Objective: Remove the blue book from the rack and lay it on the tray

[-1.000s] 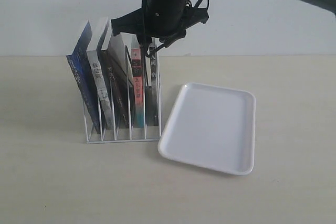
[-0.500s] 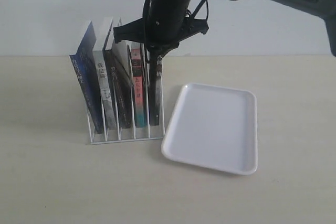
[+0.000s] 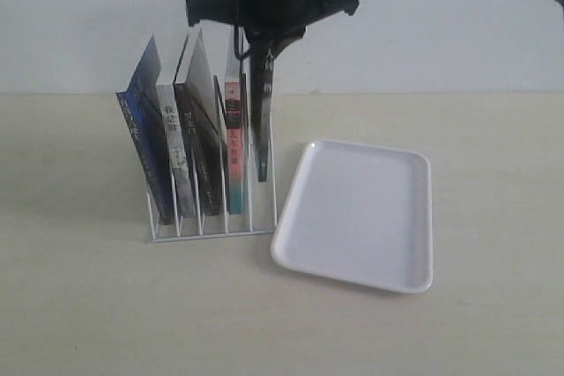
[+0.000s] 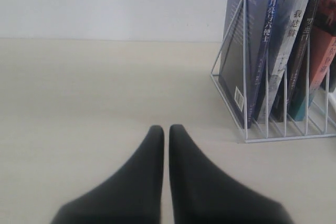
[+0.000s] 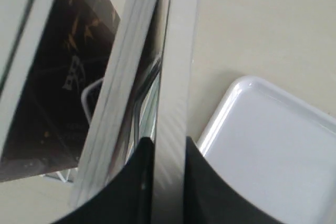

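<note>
Both fingers of the right gripper (image 5: 168, 141) clamp a dark-spined book (image 3: 263, 129) (bottom inside the rack (image 3: 208, 235)).

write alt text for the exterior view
The robot's right pincer grips a dark-spined book by its top edge, raised partway out of the rightmost slot of a white wire rack. Four more books lean in the rack, the blue book leftmost; a white tray lies beside it on the beige table.
</note>
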Robot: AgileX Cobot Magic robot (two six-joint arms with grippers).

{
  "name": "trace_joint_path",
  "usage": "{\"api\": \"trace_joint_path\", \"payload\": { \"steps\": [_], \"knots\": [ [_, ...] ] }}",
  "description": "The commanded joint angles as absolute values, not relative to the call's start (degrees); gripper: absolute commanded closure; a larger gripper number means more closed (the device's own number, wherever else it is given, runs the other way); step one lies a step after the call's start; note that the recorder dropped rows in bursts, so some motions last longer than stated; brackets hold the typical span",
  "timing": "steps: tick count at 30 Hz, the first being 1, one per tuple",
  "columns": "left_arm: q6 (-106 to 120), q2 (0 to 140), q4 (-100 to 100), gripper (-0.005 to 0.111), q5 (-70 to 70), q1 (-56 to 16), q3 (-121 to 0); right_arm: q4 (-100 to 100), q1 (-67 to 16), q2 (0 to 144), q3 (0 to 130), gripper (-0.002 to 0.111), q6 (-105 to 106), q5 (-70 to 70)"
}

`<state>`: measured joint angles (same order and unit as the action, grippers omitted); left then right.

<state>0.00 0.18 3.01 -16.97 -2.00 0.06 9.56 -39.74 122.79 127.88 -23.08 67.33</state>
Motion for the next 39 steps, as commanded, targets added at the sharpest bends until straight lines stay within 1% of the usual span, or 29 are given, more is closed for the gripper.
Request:
{"api": "trace_joint_path", "payload": {
  "steps": [1, 30, 39],
  "knots": [
    [0.0, 0.0, 3.2, 0.103, -16.7, -1.9, 0.0, 10.9, -39.4, 120.6, 133.4, 0.108, -22.0, 69.6],
    [0.0, 0.0, 3.2, 0.103, -16.7, -1.9, 0.0, 10.8, -39.4, 120.7, 133.8, 0.108, -22.0, 70.0],
    [0.0, 0.0, 3.2, 0.103, -16.7, -1.9, 0.0, 9.4, -39.9, 125.8, 133.8, 0.108, -21.0, 70.0]
  ]
}}
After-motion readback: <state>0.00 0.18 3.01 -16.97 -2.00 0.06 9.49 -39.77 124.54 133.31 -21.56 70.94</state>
